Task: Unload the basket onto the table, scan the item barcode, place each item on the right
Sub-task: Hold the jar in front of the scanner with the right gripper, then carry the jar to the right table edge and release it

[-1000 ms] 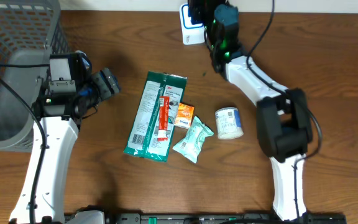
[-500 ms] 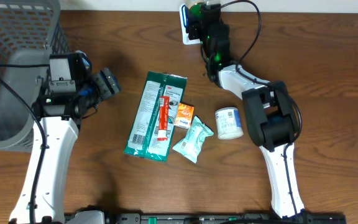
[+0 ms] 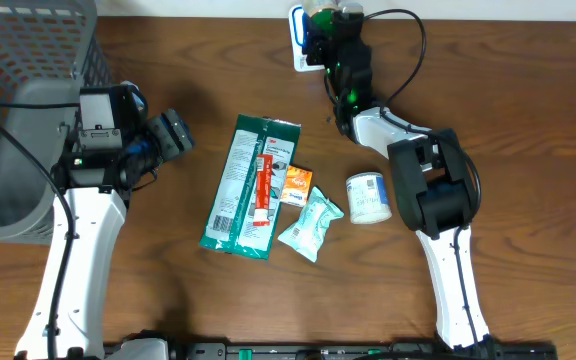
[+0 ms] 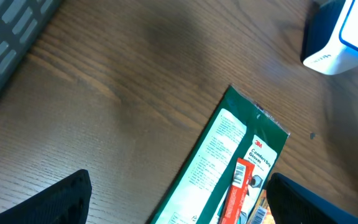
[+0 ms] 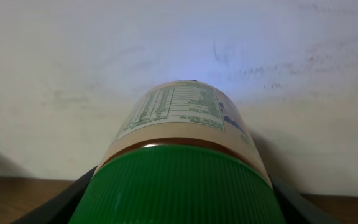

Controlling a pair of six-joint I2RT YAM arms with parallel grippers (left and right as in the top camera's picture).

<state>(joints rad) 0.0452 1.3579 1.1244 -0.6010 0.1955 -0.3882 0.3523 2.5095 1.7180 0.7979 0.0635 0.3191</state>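
looking down from overhead, the right gripper (image 3: pixel 330 32) reaches to the far edge of the wooden table (image 3: pixel 538 120), clamped on a bottle (image 3: pixel 334 12) held in the air over the white-and-blue barcode scanner (image 3: pixel 303 42). the left gripper (image 3: pixel 175 131) hovers over bare wood near the grey wire basket (image 3: pixel 28 60), fingers apart and holding nothing. between the two arms lie a long green package (image 3: pixel 246 187), a small orange packet (image 3: pixel 296 184) touching its right edge, a pale green pouch (image 3: pixel 311 225) and a white tub (image 3: pixel 368 197).

from the left wrist, two dark fingertips (image 4: pixel 67 200) stand wide apart at the bottom corners, with the green package (image 4: pixel 225 165) between them on the table. the scanner (image 4: pixel 335 34) shows at top right and the basket (image 4: pixel 8 34) at top left.

from the right wrist, the bottle (image 5: pixel 179 115) fills the view, its green ribbed cap (image 5: pixel 179 183) nearest the camera and a printed label facing up. dark fingers (image 5: pixel 73 194) press it on both sides. a pale wall (image 5: pixel 73 56) lies behind, with a faint bluish glow above the bottle.
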